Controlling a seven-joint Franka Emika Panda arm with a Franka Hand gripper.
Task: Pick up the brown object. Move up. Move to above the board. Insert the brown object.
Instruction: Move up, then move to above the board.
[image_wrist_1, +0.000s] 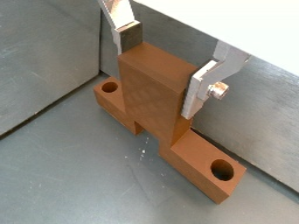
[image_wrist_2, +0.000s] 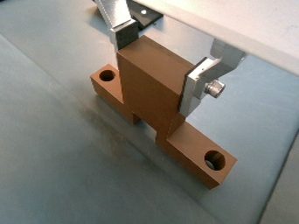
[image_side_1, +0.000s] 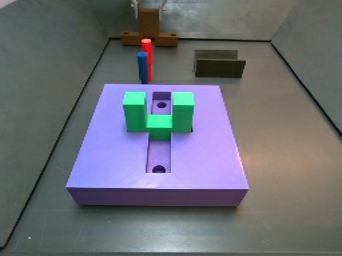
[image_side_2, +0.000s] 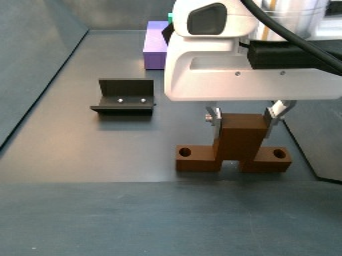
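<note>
Both wrist views: gripper (image_wrist_1: 163, 68) jaws clamped on the brown object (image_wrist_1: 158, 118)'s upright block, bar flat on the grey floor (image_wrist_2: 70, 166). Side view: the board (image_side_1: 120, 150) sits near; brown object at 12 o'clock by the back wall.

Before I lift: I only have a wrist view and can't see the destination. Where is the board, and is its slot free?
Observer: The tool straddles the brown object's raised block, which rests on the floor. In a side view, the board lies apart from it, further across the floor.
Operator: And the slot?
Observer: A green block sits astride the slot towards the brown object's end. The rest of the slot, with a round hole, is uncovered.
Operator: Anything standing in between?
Observer: Upright red and blue pieces stand on the floor between the board and the brown object. The fixture stands off to one side.
</note>
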